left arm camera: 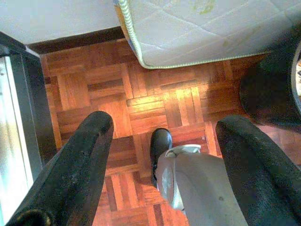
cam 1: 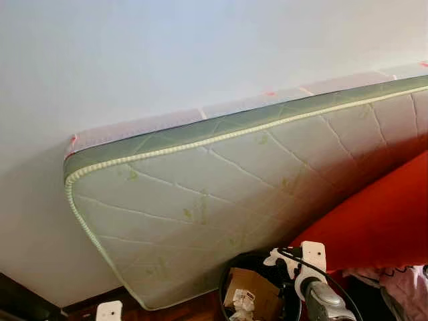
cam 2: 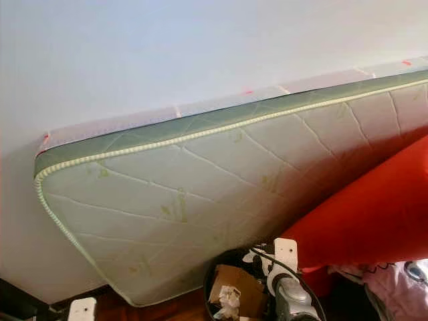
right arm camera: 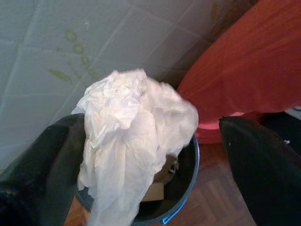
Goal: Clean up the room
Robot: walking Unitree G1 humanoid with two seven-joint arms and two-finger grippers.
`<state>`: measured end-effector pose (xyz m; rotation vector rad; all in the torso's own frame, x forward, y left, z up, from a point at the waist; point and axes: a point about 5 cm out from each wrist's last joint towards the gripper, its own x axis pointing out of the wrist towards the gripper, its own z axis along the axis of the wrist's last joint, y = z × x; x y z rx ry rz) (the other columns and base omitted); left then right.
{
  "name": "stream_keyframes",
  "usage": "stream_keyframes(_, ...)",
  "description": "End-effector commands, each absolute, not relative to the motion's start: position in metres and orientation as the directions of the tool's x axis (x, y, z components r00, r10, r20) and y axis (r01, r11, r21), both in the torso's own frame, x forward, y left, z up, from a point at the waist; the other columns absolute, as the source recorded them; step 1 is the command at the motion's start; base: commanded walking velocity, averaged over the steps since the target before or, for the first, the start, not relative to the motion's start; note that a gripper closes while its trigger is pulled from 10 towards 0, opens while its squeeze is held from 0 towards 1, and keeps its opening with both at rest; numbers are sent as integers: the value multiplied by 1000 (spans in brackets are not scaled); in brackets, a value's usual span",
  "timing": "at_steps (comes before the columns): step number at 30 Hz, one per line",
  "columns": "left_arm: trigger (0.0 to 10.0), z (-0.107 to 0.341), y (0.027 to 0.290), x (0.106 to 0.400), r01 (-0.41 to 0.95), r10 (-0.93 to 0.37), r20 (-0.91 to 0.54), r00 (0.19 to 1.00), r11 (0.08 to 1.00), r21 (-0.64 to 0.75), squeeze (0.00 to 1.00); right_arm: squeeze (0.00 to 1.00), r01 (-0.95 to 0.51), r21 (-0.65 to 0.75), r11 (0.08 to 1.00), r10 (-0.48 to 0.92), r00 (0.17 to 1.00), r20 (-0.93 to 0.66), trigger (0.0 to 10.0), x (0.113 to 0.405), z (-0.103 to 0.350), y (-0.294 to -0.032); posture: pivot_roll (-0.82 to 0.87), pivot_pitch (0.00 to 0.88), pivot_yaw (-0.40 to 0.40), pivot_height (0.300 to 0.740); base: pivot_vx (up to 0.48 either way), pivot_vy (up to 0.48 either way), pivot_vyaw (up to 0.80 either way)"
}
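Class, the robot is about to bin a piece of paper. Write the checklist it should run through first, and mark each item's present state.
1. Crumpled white paper lined up with the round dark bin: ok.
2. Right gripper holds it firmly: not ok; the paper touches one finger only.
3. Room in the bin beside the brown cardboard box: ok.
4. Bin upright: ok.
5. Left gripper open over the wooden parquet floor, out of the way: ok.
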<state>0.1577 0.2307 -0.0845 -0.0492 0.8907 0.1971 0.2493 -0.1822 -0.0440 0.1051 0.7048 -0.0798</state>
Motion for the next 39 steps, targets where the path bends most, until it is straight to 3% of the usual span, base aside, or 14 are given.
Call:
stream_keyframes(1,10000,-86,231,155,-180,150,-790,594,982,51,0,0,132,78,988,-52,769,-638,10000,248,-44,-185,88,0,-38,740,0,0,0)
stream_keyframes(7,10000,-86,234,154,-183,156,-791,592,981,57,0,0,241,155,958,-84,753,-653,10000,251,-42,-190,88,0,-38,740,0,0,0)
stream_keyframes(11,10000,-85,235,155,-185,159,-787,596,981,58,0,0,238,146,960,-89,756,-648,10000,252,-42,-191,92,0,-39,740,0,0,0)
stream_keyframes(19,10000,-78,226,177,-173,150,-768,623,984,52,0,0,282,171,944,-101,741,-664,10000,251,-43,-192,91,0,-38,740,0,0,0)
stream_keyframes(20,10000,-78,226,177,-173,150,-767,623,984,52,0,0,260,138,956,-109,748,-654,10000,252,-42,-193,91,0,-38,740,0,0,0)
stream_keyframes(21,10000,-78,227,178,-174,151,-766,625,983,53,0,0,123,-15,992,-105,776,-622,10000,256,-38,-191,90,0,-37,740,0,0,0)
stream_keyframes(22,10000,-78,227,178,-174,152,-766,625,983,53,0,0,80,-53,995,-96,785,-613,10000,257,-37,-190,90,0,-37,740,0,0,0)
stream_keyframes(28,10000,-77,230,177,-175,156,-766,624,983,57,0,0,278,163,947,-113,761,-638,10000,256,-38,-192,91,0,-37,740,0,0,0)
stream_keyframes(33,10000,-77,231,177,-177,157,-765,625,983,57,0,0,228,107,968,-111,768,-631,10000,257,-37,-192,93,0,-40,740,0,0,0)
stream_keyframes(34,10000,-77,229,178,-176,156,-764,626,983,56,0,0,358,234,904,-129,749,-649,10000,256,-39,-194,94,0,-40,740,0,0,0)
stream_keyframes(36,10000,-77,227,179,-175,154,-764,627,983,54,0,0,492,359,793,-154,732,-664,10000,255,-40,-198,95,0,-40,740,0,0,0)
stream_keyframes(39,10000,-78,226,179,-171,151,-768,623,984,55,0,0,290,148,946,-138,769,-624,10000,260,-34,-197,89,0,-37,740,0,0,0)
